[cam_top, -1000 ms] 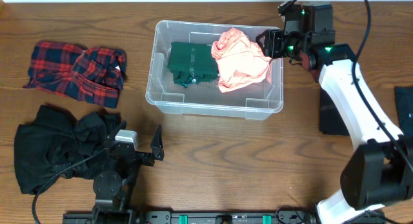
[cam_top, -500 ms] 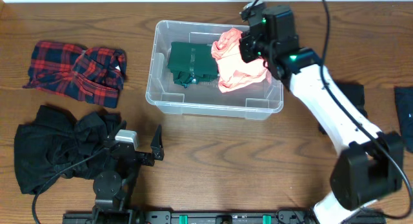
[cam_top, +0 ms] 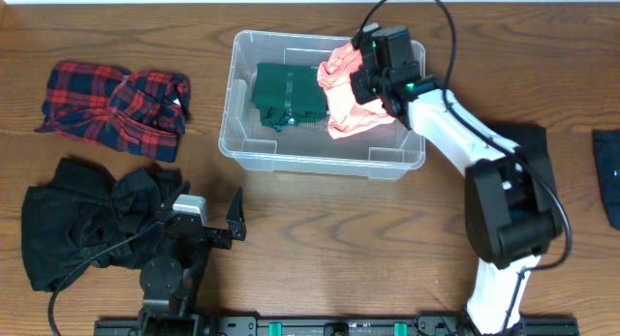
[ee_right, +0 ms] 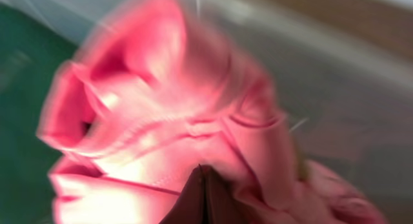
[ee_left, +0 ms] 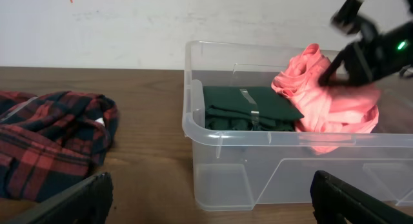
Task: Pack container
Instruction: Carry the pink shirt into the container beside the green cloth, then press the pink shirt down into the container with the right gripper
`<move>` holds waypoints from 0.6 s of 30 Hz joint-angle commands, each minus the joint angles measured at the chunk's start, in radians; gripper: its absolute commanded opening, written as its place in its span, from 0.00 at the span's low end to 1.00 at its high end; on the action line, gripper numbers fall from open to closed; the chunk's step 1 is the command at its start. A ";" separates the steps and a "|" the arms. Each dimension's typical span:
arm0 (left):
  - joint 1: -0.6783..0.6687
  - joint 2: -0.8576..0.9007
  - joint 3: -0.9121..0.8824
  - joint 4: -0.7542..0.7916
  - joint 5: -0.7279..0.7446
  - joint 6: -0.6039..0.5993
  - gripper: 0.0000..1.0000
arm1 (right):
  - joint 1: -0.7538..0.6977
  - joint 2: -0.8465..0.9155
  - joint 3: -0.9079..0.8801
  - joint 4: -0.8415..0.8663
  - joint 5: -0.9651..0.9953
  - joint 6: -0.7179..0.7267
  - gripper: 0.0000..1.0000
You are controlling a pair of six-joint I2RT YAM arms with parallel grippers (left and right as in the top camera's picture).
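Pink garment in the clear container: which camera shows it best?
Overhead: the pink garment shows nearly whole, bunched at the right end of the container beside a green garment. The left wrist view shows it side-on, partly through the container wall. The right wrist view is a blurred close-up of folds.

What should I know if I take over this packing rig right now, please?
Left hand: open, empty, parked beside the black garment.
Right hand: shut, tips against the pink garment; whether it pinches cloth is unclear.
Done: the container holds the folded green garment and the pink one, which bulges above the rim.
To do: the plaid shirt and the black garment lie on the table, unpacked.
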 commanded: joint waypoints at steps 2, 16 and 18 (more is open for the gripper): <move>0.005 0.001 -0.028 -0.014 0.003 -0.005 0.98 | -0.002 0.075 0.004 -0.006 0.014 0.014 0.01; 0.005 0.001 -0.028 -0.014 0.003 -0.005 0.98 | -0.004 0.024 0.014 -0.040 0.013 0.013 0.01; 0.005 0.001 -0.028 -0.014 0.003 -0.005 0.98 | -0.004 -0.025 0.014 -0.041 0.013 0.013 0.01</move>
